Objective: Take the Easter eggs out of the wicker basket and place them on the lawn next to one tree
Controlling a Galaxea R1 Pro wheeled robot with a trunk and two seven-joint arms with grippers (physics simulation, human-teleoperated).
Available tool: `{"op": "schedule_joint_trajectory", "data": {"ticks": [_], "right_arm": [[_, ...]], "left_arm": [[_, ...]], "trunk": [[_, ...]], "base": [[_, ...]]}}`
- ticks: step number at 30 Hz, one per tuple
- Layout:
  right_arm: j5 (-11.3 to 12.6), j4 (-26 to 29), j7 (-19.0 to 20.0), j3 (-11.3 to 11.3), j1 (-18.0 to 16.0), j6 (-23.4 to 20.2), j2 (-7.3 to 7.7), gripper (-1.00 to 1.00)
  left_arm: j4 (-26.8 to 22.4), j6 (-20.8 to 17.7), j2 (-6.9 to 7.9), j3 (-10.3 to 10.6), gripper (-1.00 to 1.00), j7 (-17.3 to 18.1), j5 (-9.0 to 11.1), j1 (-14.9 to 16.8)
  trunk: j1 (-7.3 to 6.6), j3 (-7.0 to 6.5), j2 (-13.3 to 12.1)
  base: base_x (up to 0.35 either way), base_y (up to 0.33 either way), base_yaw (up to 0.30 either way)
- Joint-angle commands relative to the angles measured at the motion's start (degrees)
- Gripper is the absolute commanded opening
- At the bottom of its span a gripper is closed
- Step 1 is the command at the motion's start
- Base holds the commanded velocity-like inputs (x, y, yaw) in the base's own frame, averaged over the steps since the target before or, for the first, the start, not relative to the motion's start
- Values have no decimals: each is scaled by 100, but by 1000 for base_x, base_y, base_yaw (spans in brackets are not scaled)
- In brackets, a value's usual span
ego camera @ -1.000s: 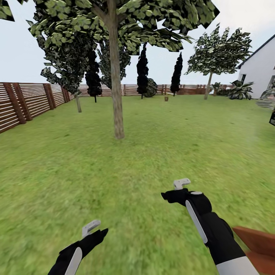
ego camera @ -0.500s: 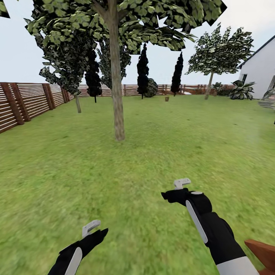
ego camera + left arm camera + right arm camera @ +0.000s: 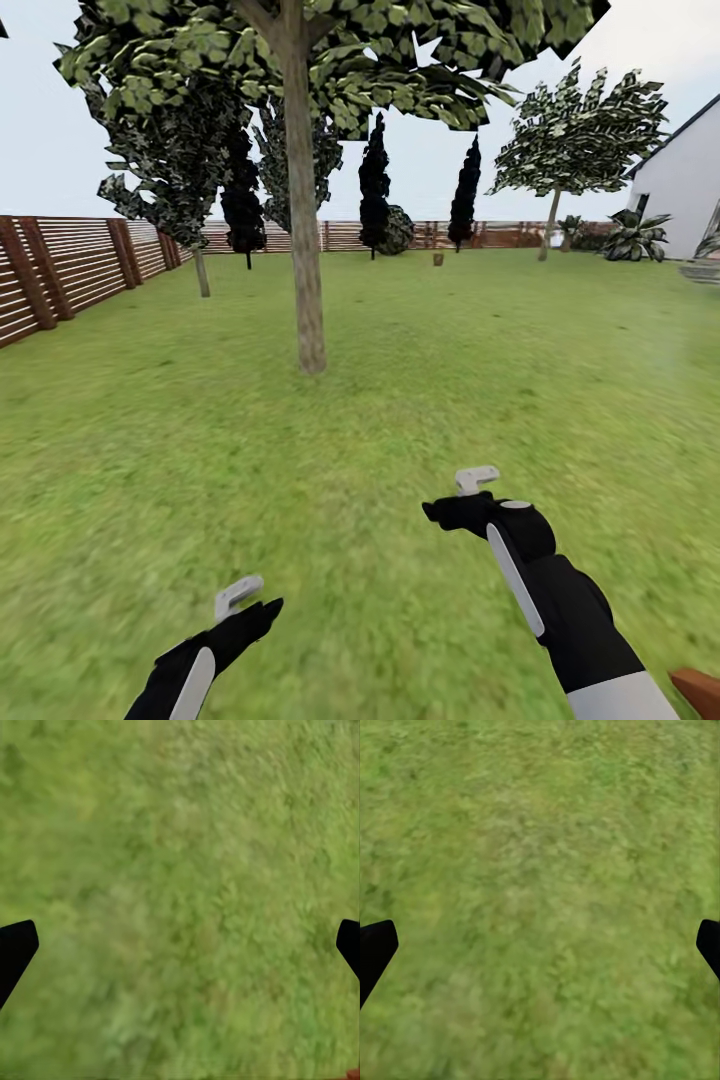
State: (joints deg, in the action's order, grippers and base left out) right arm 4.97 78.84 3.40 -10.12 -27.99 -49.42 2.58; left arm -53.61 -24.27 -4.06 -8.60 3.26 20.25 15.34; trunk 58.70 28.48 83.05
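- Small brown thing [image 3: 436, 258] far off on the lawn [image 3: 420, 380], near the back fence [image 3: 70, 262]: possibly the wicker basket, too small to confirm.
- Contents unreadable at this range; can't tell whether any eggs sit in it.
- Nearest tree [image 3: 305, 300]: pale straight trunk, rooted in grass ahead and slightly left, between robot and that far brown thing. Second leafy tree [image 3: 548, 222] far right near the house [image 3: 685, 180]; another by the left fence.
- Left claw [image 3: 238, 594] low and near, over bare grass. Left wrist view: fingertips [image 3: 15, 952] at opposite frame edges, wide apart, nothing between but grass.
- Right claw [image 3: 475, 480] ahead of it, also over grass. Right wrist view: fingertips [image 3: 375, 949] equally spread, nothing held.
- Red-brown corner [image 3: 700, 690] at bottom right of head view, beside right arm; unidentified.
- Risks, as judged:
  - Wrong target: brown blob unverified, could be something other than the basket. Confirm on approach.
  - Straight line toward it passes close to the near trunk; base or left arm clipping it is plausible.
  - Arms extended low while driving: claws could catch the basket rim on arrival and tip it, scattering eggs.
  - Eggs round, lawn flat: likely to roll away from the chosen tree if dropped.
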Motion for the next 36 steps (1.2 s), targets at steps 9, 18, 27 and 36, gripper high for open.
{"op": "schedule_joint_trajectory", "data": {"ticks": [9, 18, 27, 36], "right_arm": [[48, 13, -23, -7, -5, -24, 5, 100], [48, 41, -23, -7, -5, -24, 5, 100], [48, 43, -23, -7, -5, -24, 5, 100], [48, 49, -23, -7, -5, -24, 5, 100]], "left_arm": [[-2, -35, -7, -28, 100, 26, 23, 4], [-1, -34, -7, -28, 100, 26, 23, 3], [-1, -34, -7, -31, 100, 26, 23, 3], [-1, -34, -7, -30, 100, 26, 23, 4]], "trunk": [[3, 6, 3], [3, 6, 3], [3, 6, 3], [3, 6, 3]], "base": [[321, 0, 0], [321, 0, 0], [321, 0, 0], [321, 0, 0]]}}
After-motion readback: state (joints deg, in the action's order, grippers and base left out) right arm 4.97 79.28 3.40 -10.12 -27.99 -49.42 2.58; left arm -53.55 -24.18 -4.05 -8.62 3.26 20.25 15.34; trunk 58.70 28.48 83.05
